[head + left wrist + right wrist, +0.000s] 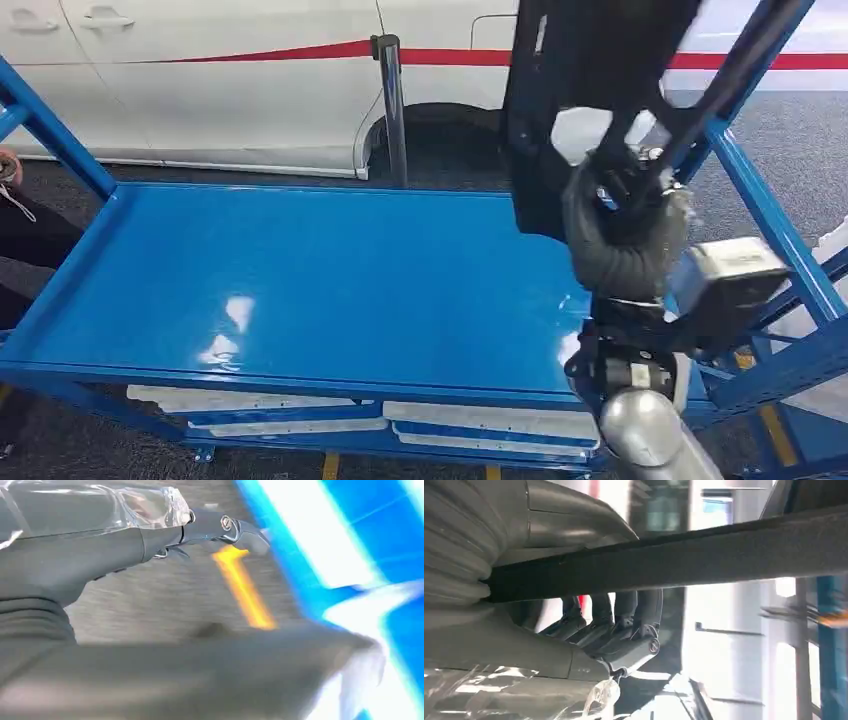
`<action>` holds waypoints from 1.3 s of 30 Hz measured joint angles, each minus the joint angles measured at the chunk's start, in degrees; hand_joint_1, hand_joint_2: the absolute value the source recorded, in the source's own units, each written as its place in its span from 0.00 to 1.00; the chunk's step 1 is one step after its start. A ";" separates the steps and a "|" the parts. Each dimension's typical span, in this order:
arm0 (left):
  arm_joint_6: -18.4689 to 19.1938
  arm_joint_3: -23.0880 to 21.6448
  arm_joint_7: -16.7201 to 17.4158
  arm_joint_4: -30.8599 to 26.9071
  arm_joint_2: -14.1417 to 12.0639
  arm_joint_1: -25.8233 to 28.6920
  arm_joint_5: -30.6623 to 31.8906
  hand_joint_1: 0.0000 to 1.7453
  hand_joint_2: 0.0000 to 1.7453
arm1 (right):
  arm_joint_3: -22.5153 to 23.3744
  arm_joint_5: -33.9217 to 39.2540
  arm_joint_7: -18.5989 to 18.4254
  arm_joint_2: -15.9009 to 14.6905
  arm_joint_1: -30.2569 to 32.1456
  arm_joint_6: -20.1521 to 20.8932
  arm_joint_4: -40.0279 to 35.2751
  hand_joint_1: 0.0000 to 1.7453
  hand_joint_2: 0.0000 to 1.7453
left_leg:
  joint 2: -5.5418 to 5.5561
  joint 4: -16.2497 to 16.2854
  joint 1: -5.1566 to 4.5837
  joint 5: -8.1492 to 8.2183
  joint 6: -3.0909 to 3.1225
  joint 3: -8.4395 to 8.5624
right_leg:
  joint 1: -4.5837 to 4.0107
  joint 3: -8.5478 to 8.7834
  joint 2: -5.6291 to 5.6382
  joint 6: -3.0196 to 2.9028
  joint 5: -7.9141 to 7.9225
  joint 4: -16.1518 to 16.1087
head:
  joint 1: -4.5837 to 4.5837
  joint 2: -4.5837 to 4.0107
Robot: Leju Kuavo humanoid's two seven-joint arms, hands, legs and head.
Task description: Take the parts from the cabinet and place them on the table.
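The right hand (625,235) is raised at the right end of the blue bench (300,290), fingers wrapped around a large flat black part (590,90) that stands up above the hand and leans a little away from me. In the right wrist view the dark fingers (624,625) curl under the part's thin edge (674,560), which runs as a long bar straight across the picture, so the hand grips it along one side, not at an end.

The relation that matters: the part is held high, its long axis near upright, while the glossy bench top lies below and to the robot's left of the hand. To set it down I judge the arm must lower and tip the panel flat over the bare blue surface, clear of the bench's slanted blue brace (760,200) just beside the hand.

The left hand (150,545) hangs low over grey floor near the bench's frame; its fingers look wide open with nothing held, though blur makes this uncertain.
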State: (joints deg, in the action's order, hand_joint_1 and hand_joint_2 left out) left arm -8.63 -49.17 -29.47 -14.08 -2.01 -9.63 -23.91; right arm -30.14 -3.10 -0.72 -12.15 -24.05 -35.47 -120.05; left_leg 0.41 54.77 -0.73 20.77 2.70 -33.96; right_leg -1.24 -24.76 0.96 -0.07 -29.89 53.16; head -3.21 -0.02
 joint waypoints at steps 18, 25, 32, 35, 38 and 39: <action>1.11 4.65 11.72 -0.59 1.46 -1.73 1.36 0.00 0.00 | 0.59 16.07 13.01 -0.87 3.33 0.04 -13.33 1.00 1.00 | 0.02 0.01 -0.12 0.12 0.10 -0.06 | 0.05 0.00 -0.02 0.07 -0.05 -0.05 | 0.02 0.00; -0.99 4.65 17.43 -0.57 1.46 -0.73 2.82 0.00 0.00 | 0.04 28.46 22.80 -1.20 5.75 2.71 -14.00 1.00 1.00 | 0.03 0.14 -0.50 0.27 0.83 -0.20 | 0.37 -0.07 -0.03 0.64 -0.01 -0.18 | 0.02 0.00; -2.56 4.41 22.41 -0.57 1.44 0.20 5.05 0.00 0.00 | -0.09 31.54 25.51 -1.62 7.36 6.14 -14.46 1.00 1.00 | -0.40 -1.98 1.16 -1.09 0.86 0.06 | 1.65 -9.08 -0.26 3.15 -8.69 18.49 | 0.22 0.00; -2.85 4.26 23.44 -0.57 1.35 0.92 5.38 0.00 0.00 | -0.13 31.82 25.94 -1.75 7.59 7.10 -14.61 1.00 1.00 | -0.38 -1.57 2.49 -1.49 -0.35 -0.50 | 3.55 -4.80 -0.76 5.21 -1.24 8.10 | 0.22 0.00; -3.07 3.71 24.71 -0.48 0.57 1.10 5.67 0.00 0.00 | -0.22 31.76 25.81 -1.77 7.92 8.00 -14.94 1.00 1.00 | 0.02 -0.26 2.32 -1.75 -2.38 -1.56 | 3.91 -3.23 0.11 5.14 1.41 3.31 | 0.52 0.00; -3.15 3.51 24.90 -0.48 0.52 1.30 5.84 0.00 0.00 | -0.22 31.78 25.81 -1.77 7.86 8.07 -14.94 1.00 1.00 | 0.04 -0.15 2.14 -1.98 -2.72 -1.90 | 3.97 -3.42 0.14 4.22 0.37 2.95 | 0.55 0.00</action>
State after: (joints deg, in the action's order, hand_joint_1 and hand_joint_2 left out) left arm -11.78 -45.66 -4.57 -14.56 -1.49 -8.32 -18.07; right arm -30.36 28.68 25.09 -13.92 -16.19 -27.41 -134.99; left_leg 0.45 54.62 1.41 18.79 -0.02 -35.86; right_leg 2.73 -28.18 1.11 4.16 -29.52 56.11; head -2.67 -0.02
